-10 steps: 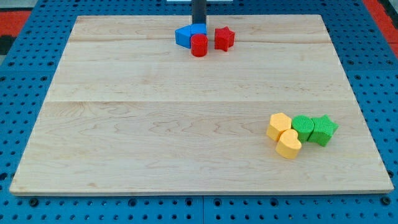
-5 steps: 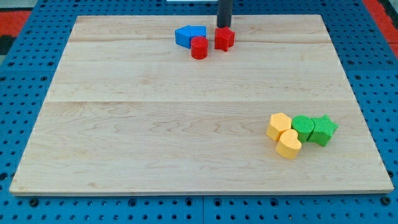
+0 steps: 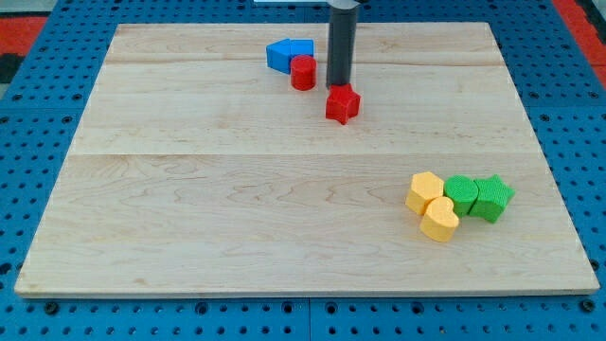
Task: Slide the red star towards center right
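Observation:
The red star (image 3: pixel 343 104) lies on the wooden board (image 3: pixel 237 208), a little above the board's middle and slightly to the right. My tip (image 3: pixel 339 87) touches the star's top edge, with the dark rod rising straight up from it toward the view's top. A red cylinder (image 3: pixel 303 72) and a blue block (image 3: pixel 284 53) sit together up and to the left of the star, apart from it.
Two yellow blocks (image 3: pixel 425 192) (image 3: pixel 439 220) and two green blocks (image 3: pixel 463 194) (image 3: pixel 493 198) cluster at the lower right of the board. A blue pegboard (image 3: pixel 38 142) surrounds the board on all sides.
My tip moved from behind the blue block to the right, then down the view, pushing the red star away from the red cylinder toward the board's middle.

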